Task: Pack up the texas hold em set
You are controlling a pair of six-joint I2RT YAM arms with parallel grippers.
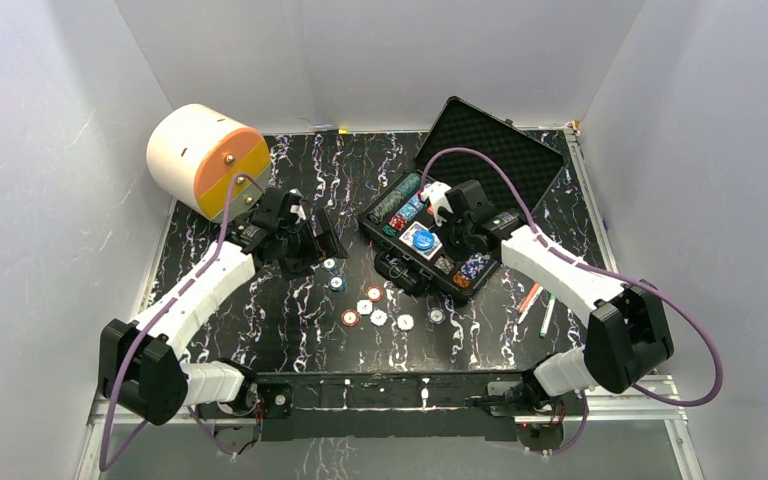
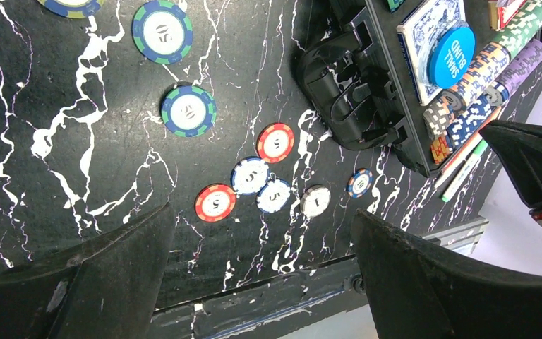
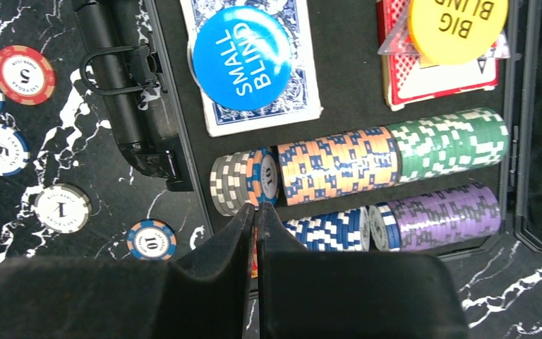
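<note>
Looks to me like you're at the chip-gathering stage. The case (image 1: 495, 145) sits lid-up right of centre on the table (image 1: 260, 330), and a scatter of loose chips (image 2: 250, 175) lies flat just in front of its handle (image 3: 123, 85). Your left claw (image 2: 261, 215) is spread wide with nothing in it, hanging over that scatter. Your right claw (image 3: 256, 208) is pinched shut over the chip rows (image 3: 339, 166) inside the case. I can't see anything between its tips.

Flat chips are a pain to pinch, so I'd go for an outlier first, like the 10 chip (image 2: 360, 183) or a 50 chip (image 2: 188, 111), not the cluster in the middle. Drop straight down, one finger each side, and close slowly so it tips up instead of skidding.

The handle and front wall stand between the chips and the slots, so lift over them. The pens (image 1: 530, 298) lie beside the case near your right arm, and the round drawer unit (image 1: 205, 160) sits back left behind your left arm. Leave both alone. The card decks (image 3: 303, 106) are already in.
</note>
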